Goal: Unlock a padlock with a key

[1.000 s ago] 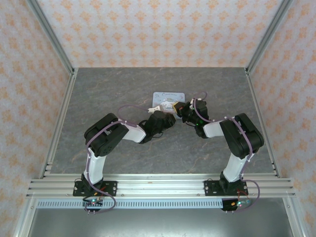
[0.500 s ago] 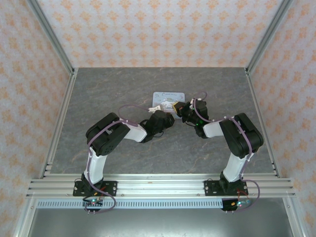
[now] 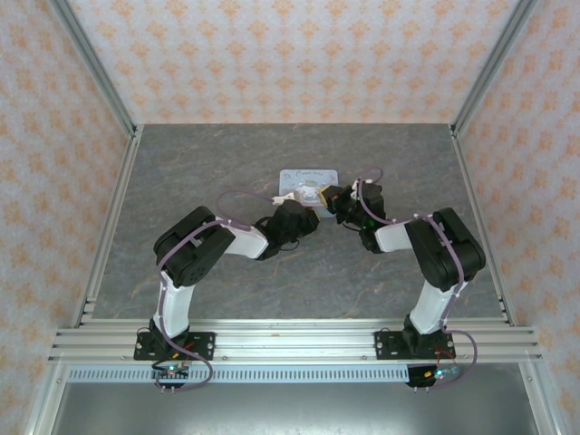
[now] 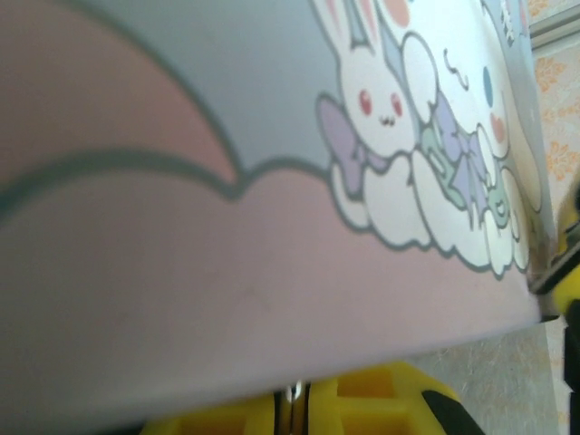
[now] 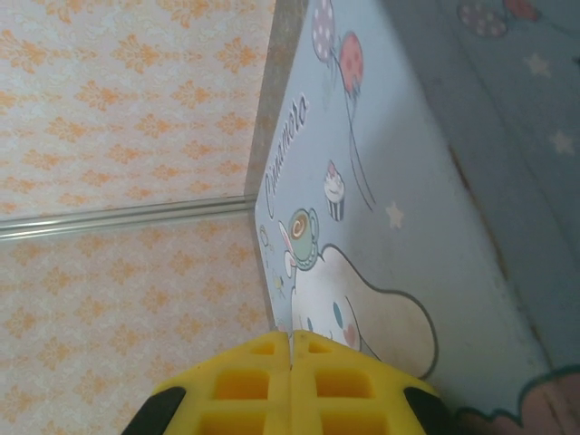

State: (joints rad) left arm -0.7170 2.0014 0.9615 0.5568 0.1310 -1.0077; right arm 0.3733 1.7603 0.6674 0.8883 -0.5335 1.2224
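Note:
The pastel cartoon-printed tin (image 3: 308,178) lies at the table's middle, and both grippers meet at its near right corner. My left gripper (image 4: 294,399) is pressed up against the tin (image 4: 272,181); its yellow fingers (image 4: 381,403) are shut with a thin shiny metal sliver, apparently the key (image 4: 292,392), in the seam. My right gripper (image 5: 290,340) has its yellow fingers (image 5: 344,381) closed flat together, nothing visible between them, tips at the tin's (image 5: 399,181) edge. In the top view the left gripper (image 3: 305,206) and right gripper (image 3: 323,194) nearly touch. The padlock is hidden.
The grey marbled table (image 3: 199,172) is walled by orange-patterned panels (image 3: 272,54) and aluminium rails (image 3: 109,217). Both arms bend inward toward the middle, leaving open table on the left, right and far sides.
The left wrist has stayed in place, and the right gripper has edged a little left and farther along the tin's corner. The tin has stayed put.

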